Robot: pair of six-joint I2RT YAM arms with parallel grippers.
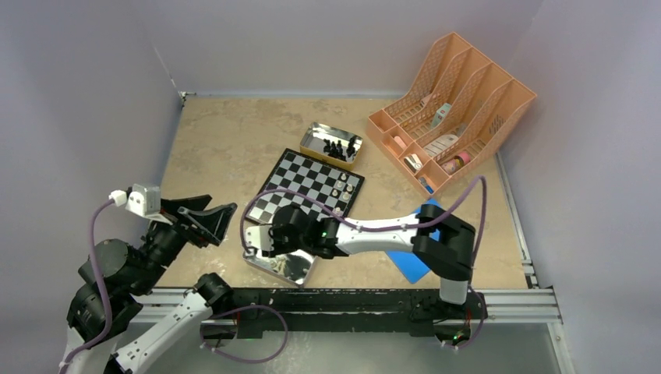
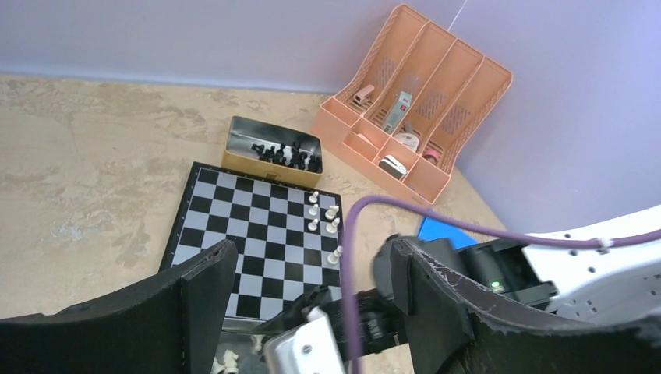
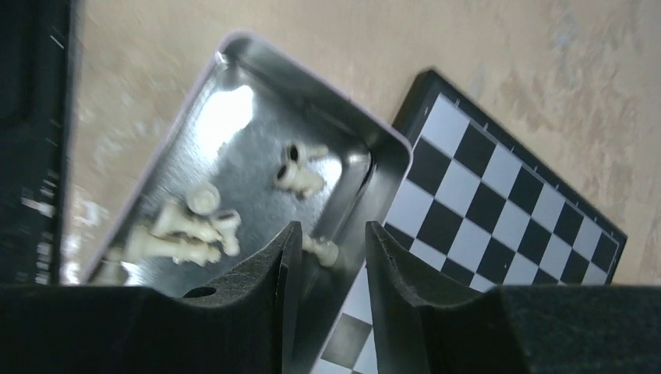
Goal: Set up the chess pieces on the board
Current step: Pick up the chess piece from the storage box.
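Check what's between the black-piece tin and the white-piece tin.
The board, with a few white pieces standing along one edge; the top view shows it.

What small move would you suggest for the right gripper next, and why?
Probably lower the right gripper and close it on the white piece in the tin: that piece sits between its open fingers, and the board holds only a few pieces.
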